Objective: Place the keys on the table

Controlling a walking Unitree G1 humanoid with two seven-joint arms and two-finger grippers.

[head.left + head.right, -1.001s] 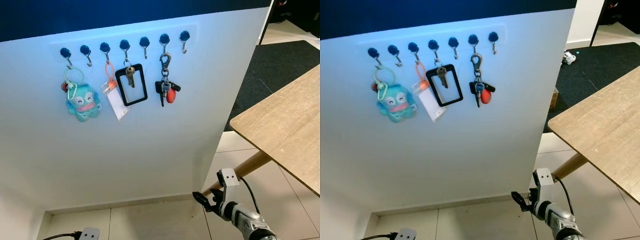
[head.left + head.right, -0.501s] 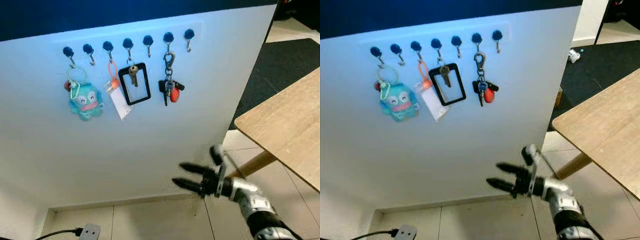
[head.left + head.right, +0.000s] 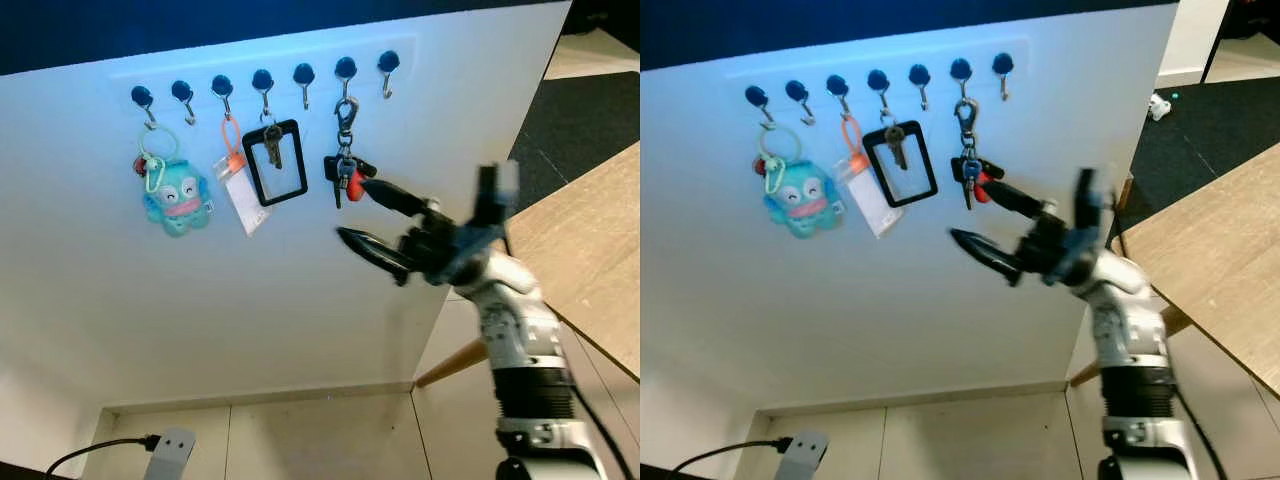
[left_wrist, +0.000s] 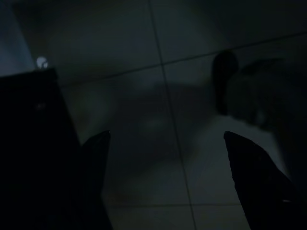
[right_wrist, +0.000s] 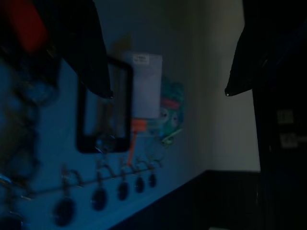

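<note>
Left eye view, seven hooks (image 3: 262, 82), one keys bunch (image 3: 345, 178), right pincer (image 3: 362, 213) spread beside it.

The left hand (image 4: 165, 179) hangs over a very dim tiled floor (image 4: 158, 110), its two black fingers (image 4: 252, 172) spread well apart. Grout lines cross the tiles between them. A dark block (image 4: 31, 143) stands beside one finger, and a dark rounded shape (image 4: 224, 81), perhaps a foot, lies farther off.
</note>
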